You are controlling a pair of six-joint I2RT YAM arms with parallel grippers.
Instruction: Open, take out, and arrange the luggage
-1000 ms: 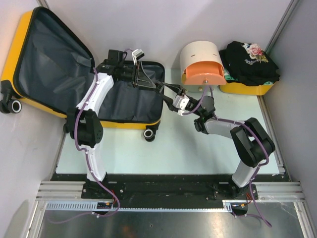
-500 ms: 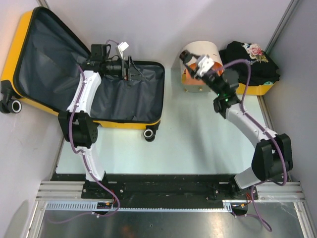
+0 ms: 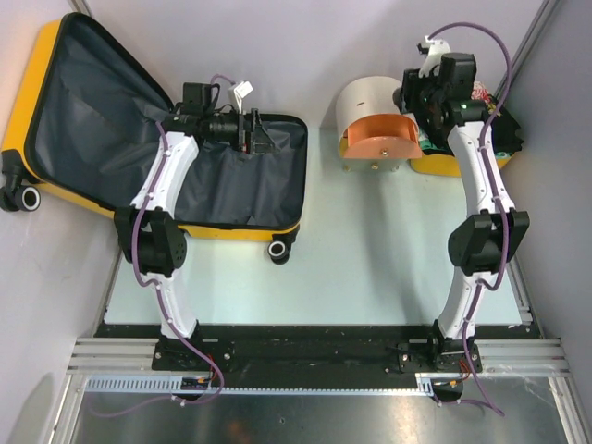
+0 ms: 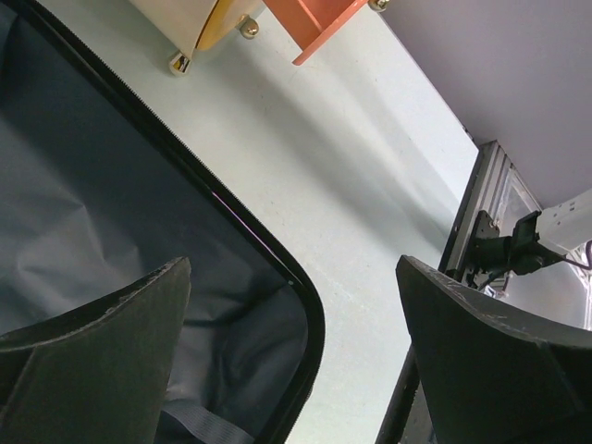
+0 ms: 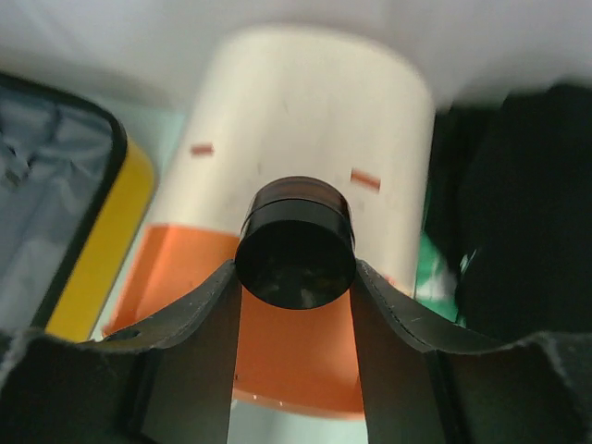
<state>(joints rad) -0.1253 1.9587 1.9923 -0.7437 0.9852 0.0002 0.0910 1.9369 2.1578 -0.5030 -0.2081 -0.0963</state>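
Over on the right, the right gripper (image 3: 425,85) has swung away from the middle of the table (image 3: 370,250), where it was a second ago. Now it is up at the far side, above the cream and orange drawer cabinet (image 3: 375,116). The left gripper (image 3: 257,134) has drawn back a little to the left.

From above, the right fingers are hard to see under the wrist. The wrist view shows them pressed on both sides of a dark round thing (image 5: 296,245), but what it is I cannot tell. The arm covers part of the yellow bin (image 3: 462,165), and the dark clothes (image 3: 495,129) on it hide most of the rest. The left wrist view is cut off and shows only one corner of the luggage (image 3: 231,185).

That luggage lies open at the far left of the table. Its lid (image 3: 92,102) leans back against the left wall. It has a yellow shell, a black zipper edge and a wrinkly dark grey inside. Small wheels (image 3: 279,248) stick out at the near edge. The left gripper hangs over its far right corner, fingers (image 4: 111,351) wide apart, gripping nothing.
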